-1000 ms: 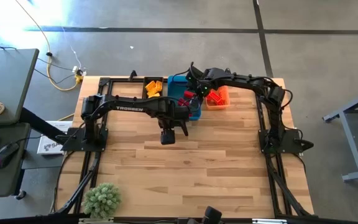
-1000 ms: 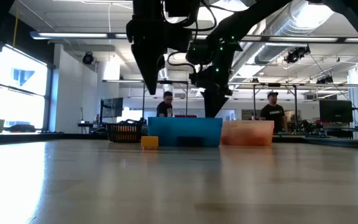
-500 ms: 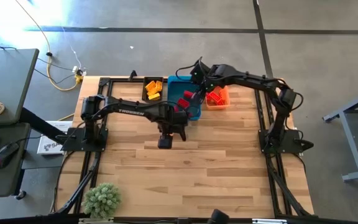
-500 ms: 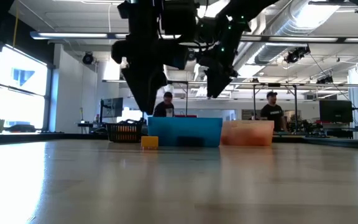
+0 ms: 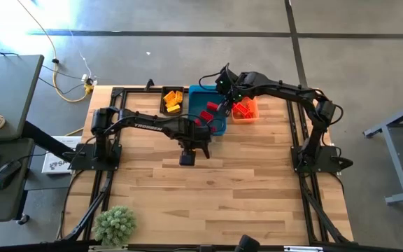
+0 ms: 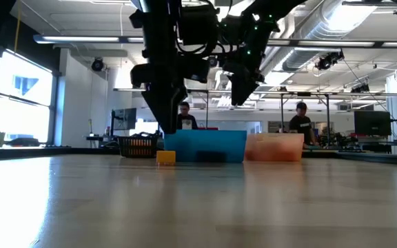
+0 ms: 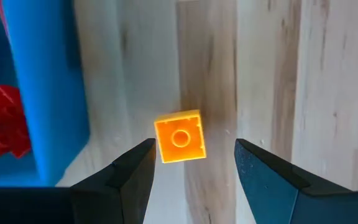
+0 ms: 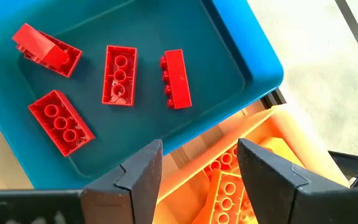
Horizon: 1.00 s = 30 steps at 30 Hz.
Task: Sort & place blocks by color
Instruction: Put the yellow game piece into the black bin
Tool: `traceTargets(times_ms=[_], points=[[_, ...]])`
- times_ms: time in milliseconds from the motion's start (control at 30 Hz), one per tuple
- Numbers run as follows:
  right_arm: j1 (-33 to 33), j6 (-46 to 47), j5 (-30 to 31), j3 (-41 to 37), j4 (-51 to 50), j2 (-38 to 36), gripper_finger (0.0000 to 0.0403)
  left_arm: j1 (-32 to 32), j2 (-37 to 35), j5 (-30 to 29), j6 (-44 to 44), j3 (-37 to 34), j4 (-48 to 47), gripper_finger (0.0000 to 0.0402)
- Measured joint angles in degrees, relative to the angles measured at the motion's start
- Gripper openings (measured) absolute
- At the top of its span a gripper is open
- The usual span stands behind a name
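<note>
A small orange-yellow block lies studs down on the wooden table, just in front of the blue bin. My left gripper hangs open straight above it, a finger on either side, touching nothing; in the low view the gripper is still above the block. My right gripper stands open and empty high over the blue bin's right edge. Several red blocks lie in the blue bin, and orange blocks in the orange bin.
A black bin with yellow blocks stands left of the blue bin at the table's far edge. A green plant sits at the near left corner. Bare wood stretches across the table's middle and near side. People stand in the room behind.
My left gripper has come down toward the orange-yellow block and rolled a little about its own axis, staying open. My right gripper has risen from the blue bin and drawn slightly toward the far edge, still open. The blocks have kept their places.
</note>
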Motion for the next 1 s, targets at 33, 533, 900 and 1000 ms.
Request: traceTargets(times_ms=[33, 533, 900, 1000], points=[[0.0, 0.0, 0.0, 0.0, 0.0, 0.0, 0.0195, 0.2, 0.0, 0.0, 0.0, 0.0, 0.2, 0.0206], [0.0, -1.1, 0.0, 0.0, 0.0, 0.0, 0.0195, 1.5, 4.3, -0.2, -0.7, 0.0, 2.0, 0.0206], [0.0, -1.1, 0.0, 0.0, -0.2, 0.0, 0.0195, 2.9, 4.8, -1.8, -1.5, 0.0, 2.1, 0.0206], [0.0, -1.1, 0.0, 0.0, -0.2, 0.0, 0.0195, 4.1, 4.8, -1.8, -1.4, 0.0, 2.2, 0.0206]])
